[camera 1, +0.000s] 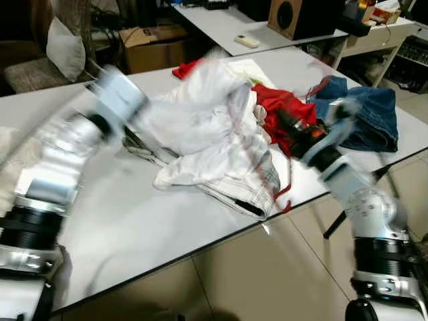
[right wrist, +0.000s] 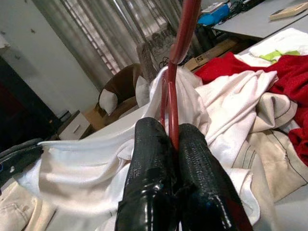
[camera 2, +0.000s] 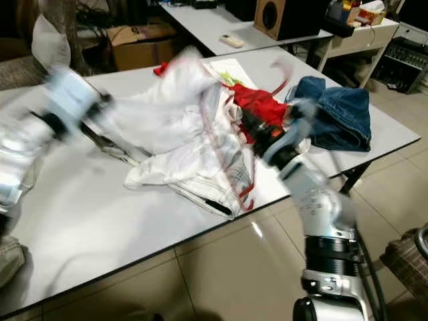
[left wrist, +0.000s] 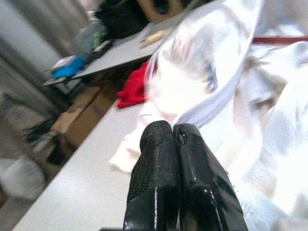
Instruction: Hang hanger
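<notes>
The red hanger (right wrist: 179, 62) is clamped between the closed fingers of the right gripper (right wrist: 169, 144) above the clothes pile on the table (camera 1: 134, 227), probably so the white shirt (camera 1: 200, 120) can be fitted onto it. The shirt is pinched by the closed left gripper (left wrist: 172, 139) and held up. The hanger's long axis rises away from the fingers, toward the shirt.

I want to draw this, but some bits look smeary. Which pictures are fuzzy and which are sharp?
Left eye view: the left arm and lifted white garment smear with motion; table edge stays crisp. Left wrist view: left gripper sharp, the cloth glary and blurred. Right wrist view: right gripper and red hanger clear.
</notes>
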